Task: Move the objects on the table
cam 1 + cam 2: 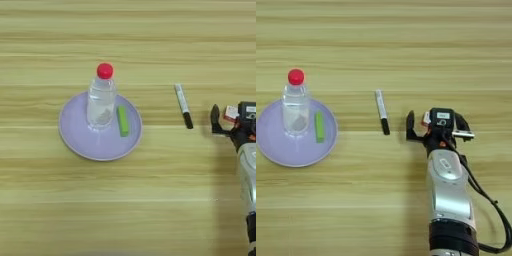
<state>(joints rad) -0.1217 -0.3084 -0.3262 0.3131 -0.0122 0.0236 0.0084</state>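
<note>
In the left eye view the clear bottle (101, 97) stands upright on the lilac plate (75, 137) with the green block (122, 120) lying just beside it on the same plate, and the white marker (183, 105) lies alone on the table (128, 210), black cap toward the robot. The right gripper (230, 125) shows only partly at the right edge. In the right eye view it (431, 125) hovers over the red-and-white packet (428, 118), mostly hidden beneath it, with its two black fingers spread open and holding nothing. If the packet is the next target, the fingers should probably descend level and straddle its flat edges. The marker lies near on the left, yet apart; nothing blocks the approach.
</note>
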